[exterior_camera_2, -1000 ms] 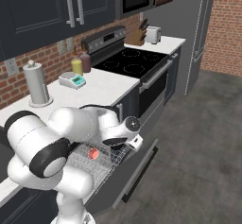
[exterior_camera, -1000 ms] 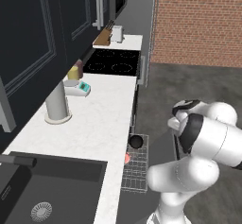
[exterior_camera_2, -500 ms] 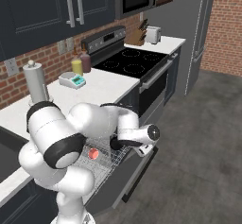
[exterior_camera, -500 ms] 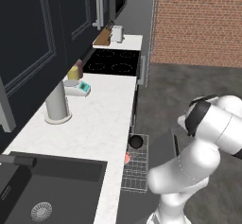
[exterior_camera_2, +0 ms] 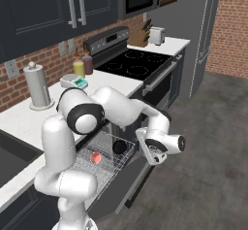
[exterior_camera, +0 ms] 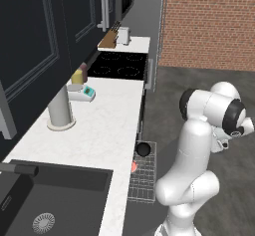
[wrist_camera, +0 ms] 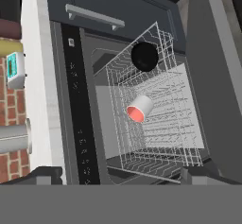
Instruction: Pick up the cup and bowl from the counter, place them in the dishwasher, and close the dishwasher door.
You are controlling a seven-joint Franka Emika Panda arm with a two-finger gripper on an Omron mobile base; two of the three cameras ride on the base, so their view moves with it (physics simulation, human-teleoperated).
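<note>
Kitchen dishwasher rack point(wrist_camera: 156, 124) holds cup point(wrist_camera: 140, 109) and bowl point(wrist_camera: 144, 56) beyond spread, empty end effector point(wrist_camera: 122, 175).

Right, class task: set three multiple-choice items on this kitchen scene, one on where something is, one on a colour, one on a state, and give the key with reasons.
1. Where is the cup?
A. On the counter beside the sink
B. In the dishwasher's wire rack
C. On the cooktop

2. What colour is the bowl?
A. Glossy black
B. Yellow
C. Bright blue

3. How does the dishwasher door stand?
A. Fully shut
B. Taken off and lying on the counter
C. Open, with the rack pulled out

Key:
1. B, the cup lies on its side inside the silver wire rack, red inside showing.
2. A, the bowl sits dark and shiny at one corner of the rack.
3. C, the door is dropped open and the rack extends over it.
</note>
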